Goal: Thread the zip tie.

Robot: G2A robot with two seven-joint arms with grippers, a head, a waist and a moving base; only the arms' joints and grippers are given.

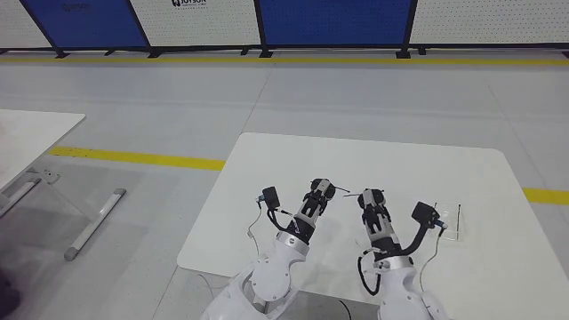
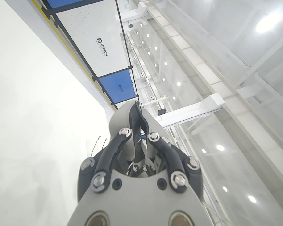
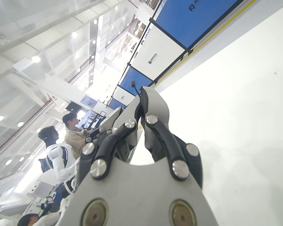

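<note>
2 grippers hang over the near half of the table (image 1: 400, 156), tips turned toward each other with a small gap between.

Right gripper (image 3: 142, 97): pads pressed together on the zip tie (image 3: 136, 89). A short length of strap stands out past the fingertips, with the square head at its free end. The long axis of that stub runs roughly across the fingers, toward the left gripper.

Left gripper (image 2: 137, 109): pads closed flat against each other. Cannot tell whether the strap's tail sits between them.

Top view: a thin dark line reaches into the gap from each of the 2 tips, without meeting. Likely zip ties, but too fine to be sure.

Judgement: threading not yet done. The head sits free and nothing shows through it. The coming move turns on the head's slot facing the left gripper, which is just beside it. The tail must come in along the slot's axis, so a small twist of either wrist would spoil the line. The strap looks thin and springy, and would probably flick if let go.

2 loose ties (image 2: 96, 145) lie flat on the table, touched by neither gripper.
</note>
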